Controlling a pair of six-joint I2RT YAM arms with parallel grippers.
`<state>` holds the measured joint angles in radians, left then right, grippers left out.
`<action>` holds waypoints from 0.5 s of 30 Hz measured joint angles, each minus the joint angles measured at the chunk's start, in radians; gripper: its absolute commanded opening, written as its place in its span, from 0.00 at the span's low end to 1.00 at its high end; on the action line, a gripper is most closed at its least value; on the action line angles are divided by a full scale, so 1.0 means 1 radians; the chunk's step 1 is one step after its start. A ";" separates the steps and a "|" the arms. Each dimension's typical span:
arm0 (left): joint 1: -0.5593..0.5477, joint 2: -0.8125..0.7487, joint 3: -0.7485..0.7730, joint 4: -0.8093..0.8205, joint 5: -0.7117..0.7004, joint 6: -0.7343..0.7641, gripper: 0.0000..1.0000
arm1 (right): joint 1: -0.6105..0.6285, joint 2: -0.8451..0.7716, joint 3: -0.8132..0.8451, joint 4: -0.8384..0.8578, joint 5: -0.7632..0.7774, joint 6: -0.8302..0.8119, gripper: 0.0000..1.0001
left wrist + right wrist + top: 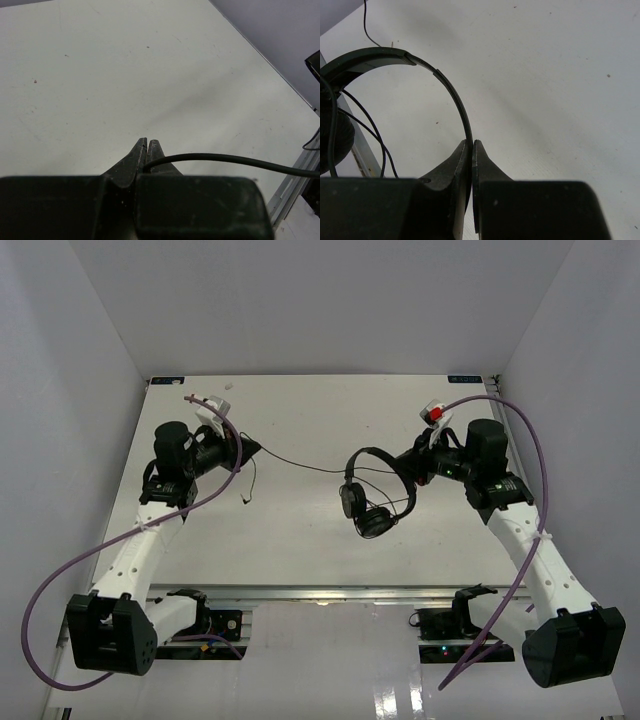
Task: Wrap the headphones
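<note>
The black headphones hang above the table right of centre, two round earcups low, thin headband arching up to my right gripper. That gripper is shut on the headband, held between its fingertips. The thin black cable runs left from the headphones to my left gripper, which is shut on it; the cable leaves the closed jaws to the right. A loose end of the cable dangles below the left gripper. An earcup shows at the left of the right wrist view.
The white table is walled on three sides. Thick purple cables loop beside each arm. The table's near edge has a metal rail with the arm bases in front of it.
</note>
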<state>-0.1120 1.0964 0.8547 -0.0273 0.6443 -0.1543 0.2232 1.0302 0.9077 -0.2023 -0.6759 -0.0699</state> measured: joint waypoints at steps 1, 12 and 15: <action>0.000 -0.001 -0.017 0.017 0.006 -0.010 0.00 | -0.002 0.000 0.003 0.001 0.009 0.013 0.08; 0.002 0.005 -0.180 0.185 0.036 -0.138 0.00 | -0.045 0.060 0.130 0.024 0.058 0.209 0.08; -0.001 0.025 -0.204 0.239 0.041 -0.188 0.00 | -0.046 0.072 0.154 0.045 0.078 0.264 0.08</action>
<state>-0.1127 1.1215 0.6509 0.2121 0.6856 -0.3423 0.1768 1.1020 1.0618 -0.1572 -0.5983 0.1942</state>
